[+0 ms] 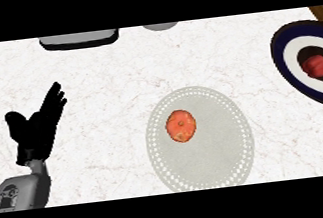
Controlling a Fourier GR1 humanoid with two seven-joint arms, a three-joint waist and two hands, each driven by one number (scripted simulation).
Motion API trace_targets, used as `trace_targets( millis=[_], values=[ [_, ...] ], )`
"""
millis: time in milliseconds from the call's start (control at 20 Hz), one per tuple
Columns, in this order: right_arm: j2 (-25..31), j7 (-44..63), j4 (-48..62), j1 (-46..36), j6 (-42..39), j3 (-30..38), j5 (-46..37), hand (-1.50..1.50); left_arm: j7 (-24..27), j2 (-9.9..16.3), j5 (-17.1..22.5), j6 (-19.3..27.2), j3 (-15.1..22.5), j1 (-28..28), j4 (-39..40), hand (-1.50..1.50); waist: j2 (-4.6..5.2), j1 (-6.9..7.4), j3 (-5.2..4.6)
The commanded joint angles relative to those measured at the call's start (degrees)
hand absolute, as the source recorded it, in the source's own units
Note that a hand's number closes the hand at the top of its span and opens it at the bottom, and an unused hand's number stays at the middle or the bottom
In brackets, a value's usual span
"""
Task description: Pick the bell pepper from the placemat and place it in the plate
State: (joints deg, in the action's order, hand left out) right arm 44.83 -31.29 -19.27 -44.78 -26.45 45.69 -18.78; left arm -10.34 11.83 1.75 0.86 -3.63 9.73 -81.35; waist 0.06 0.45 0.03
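Bell pepper lies in plate.

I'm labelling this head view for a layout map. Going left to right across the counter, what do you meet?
Left robot hand, resting open with fingers up → orange round item on the placemat → red bell pepper in the plate at the right edge.

One plate, one placemat, two red vegetables.
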Motion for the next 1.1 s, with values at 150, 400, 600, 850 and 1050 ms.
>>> trace_targets(
  millis=[150,400,600,850,1050],
  values=[
    [4.5,6.1,6.3,0.3,-13.2,3.0,5.9,-1.5,1.9,-0.8,-1.4,0.7,0.3,-0.3,1.0,0.0,0.32,0.39,0.07],
    [7.1,3.2,6.3,3.7,-15.9,3.5,8.0,-1.5,-2.2,-1.1,-0.8,0.2,1.1,0.9,-1.9,0.0,0.47,0.85,0.17],
    [7.9,-0.2,5.5,7.0,-15.7,3.2,8.2,-1.5,0.3,-0.6,-0.7,-1.1,0.7,-1.2,-0.8,0.0,0.71,1.32,0.25],
    [8.8,-0.3,5.7,8.8,-15.4,2.5,8.6,-1.5,1.3,0.8,0.4,-2.4,-1.1,0.3,0.8,0.0,0.73,1.29,0.25],
    [9.4,-2.6,5.9,12.2,-15.8,2.7,9.0,-1.5,0.3,-1.4,-0.5,-0.8,0.5,-1.3,-1.4,0.0,0.82,1.49,0.38]
  ],
)
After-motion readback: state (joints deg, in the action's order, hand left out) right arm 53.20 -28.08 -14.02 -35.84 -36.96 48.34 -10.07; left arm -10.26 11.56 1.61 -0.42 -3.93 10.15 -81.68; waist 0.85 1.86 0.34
